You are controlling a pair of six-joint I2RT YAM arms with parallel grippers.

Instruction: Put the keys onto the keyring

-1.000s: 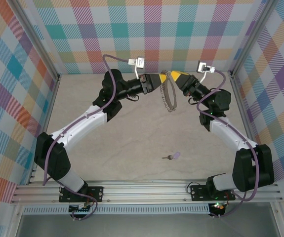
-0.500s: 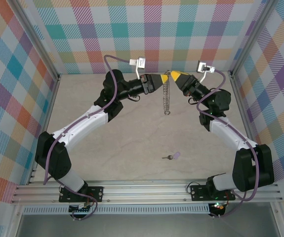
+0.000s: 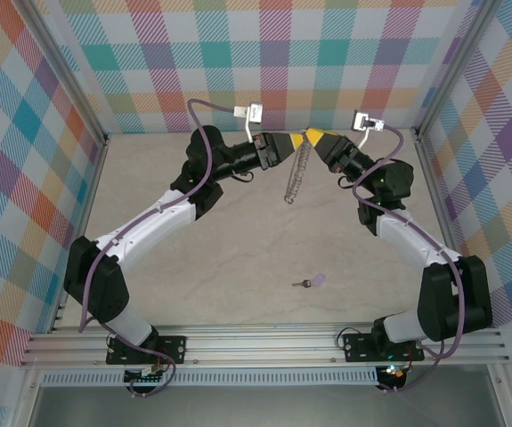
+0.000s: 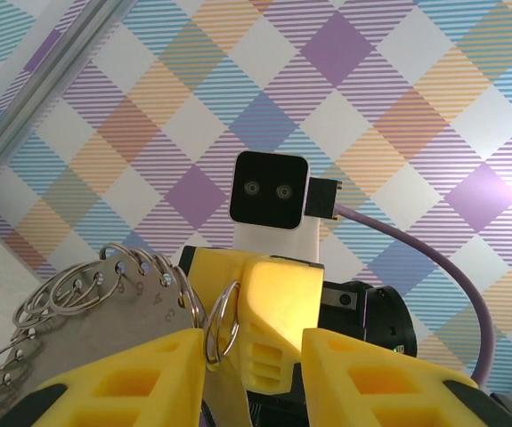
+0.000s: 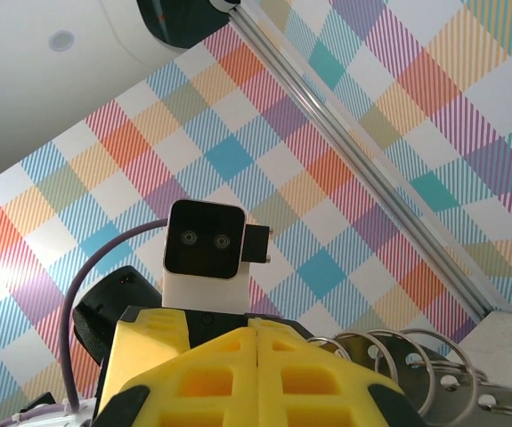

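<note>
The keyring (image 3: 295, 174), a silver ring rimmed with small loops, hangs in the air at the back of the table, where the two grippers meet tip to tip. My right gripper (image 3: 312, 138) is shut, and the keyring dangles from its tip. In the right wrist view its fingers (image 5: 257, 334) are pressed together, with the keyring's loops (image 5: 505, 400) just to the right. My left gripper (image 4: 251, 356) is open. The right gripper's yellow tip sits between its fingers, and the keyring (image 4: 86, 311) rests against its left finger. The key (image 3: 310, 281), lilac-headed, lies alone on the table near the front.
Checked walls and metal frame rails (image 3: 77, 107) close in the beige table (image 3: 238, 240) on three sides. Both arms reach to the back, and their purple cables (image 3: 211, 107) loop above them. A rail (image 3: 256, 342) runs along the front edge.
The keyring has swung, its lower end now tilted to the left. The right gripper shifted slightly left towards the left gripper. The left jaws stand wider than a second ago.
</note>
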